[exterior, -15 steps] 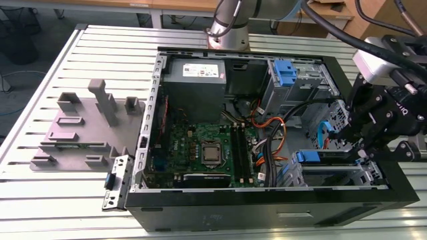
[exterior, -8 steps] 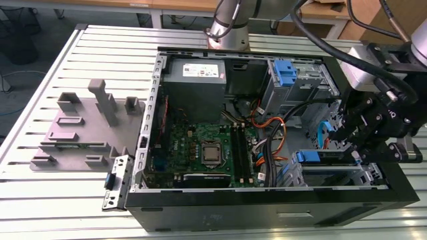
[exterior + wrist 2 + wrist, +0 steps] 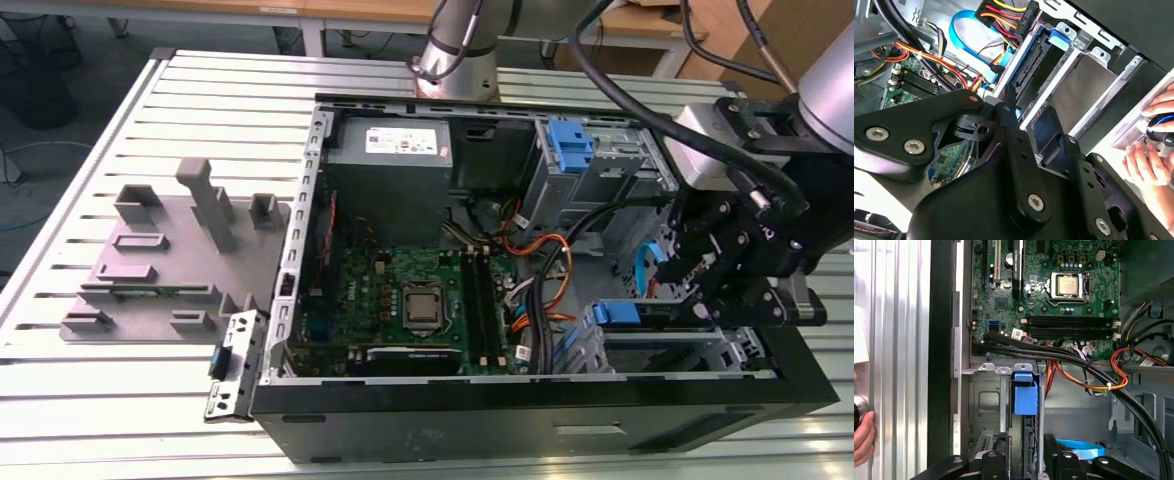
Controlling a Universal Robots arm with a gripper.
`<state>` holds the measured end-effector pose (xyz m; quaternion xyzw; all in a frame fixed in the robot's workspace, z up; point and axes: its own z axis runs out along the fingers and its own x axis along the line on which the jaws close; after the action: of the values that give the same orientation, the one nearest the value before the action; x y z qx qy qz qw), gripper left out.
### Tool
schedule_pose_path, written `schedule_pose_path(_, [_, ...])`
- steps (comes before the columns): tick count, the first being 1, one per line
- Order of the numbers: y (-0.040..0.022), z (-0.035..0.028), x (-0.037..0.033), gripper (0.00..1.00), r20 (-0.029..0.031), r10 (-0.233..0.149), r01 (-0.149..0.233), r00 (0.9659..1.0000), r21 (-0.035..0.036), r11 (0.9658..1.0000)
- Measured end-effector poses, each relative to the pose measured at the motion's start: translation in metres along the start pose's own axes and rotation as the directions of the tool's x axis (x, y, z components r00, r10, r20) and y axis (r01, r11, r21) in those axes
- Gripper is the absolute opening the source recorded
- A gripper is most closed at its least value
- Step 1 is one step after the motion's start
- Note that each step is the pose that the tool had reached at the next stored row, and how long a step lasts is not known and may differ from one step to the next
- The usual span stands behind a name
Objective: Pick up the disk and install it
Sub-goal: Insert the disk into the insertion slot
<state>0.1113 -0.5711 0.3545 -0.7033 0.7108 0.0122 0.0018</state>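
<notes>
Tight quarters here: the disk (image 3: pixel 1025 399) is sitting on edge in the drive cage (image 3: pixel 985 405) at a corner of the case, metal walls hugging both faces, black cables (image 3: pixel 1044 351) crossing just beside; its long axis is running into the cage, blue end facing the motherboard (image 3: pixel 1054 300); the gripper (image 3: pixel 1026 455) is clamping it, narrowly parted, one finger on each face.

Open computer case (image 3: pixel 467 425), motherboard (image 3: pixel 367 275), grey fixture (image 3: pixel 147 270)

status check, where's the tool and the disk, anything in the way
Tool low at the drive bay. Disk stands on edge in the bay, at the tool. Black cables pass close by the bay.
</notes>
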Motion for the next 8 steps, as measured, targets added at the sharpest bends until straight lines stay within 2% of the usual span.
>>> schedule_pose_path(8, [0.0002,0.0033,0.0001,0.42,-0.0001,-0.001,0.001,1.0,0.0,1.0])
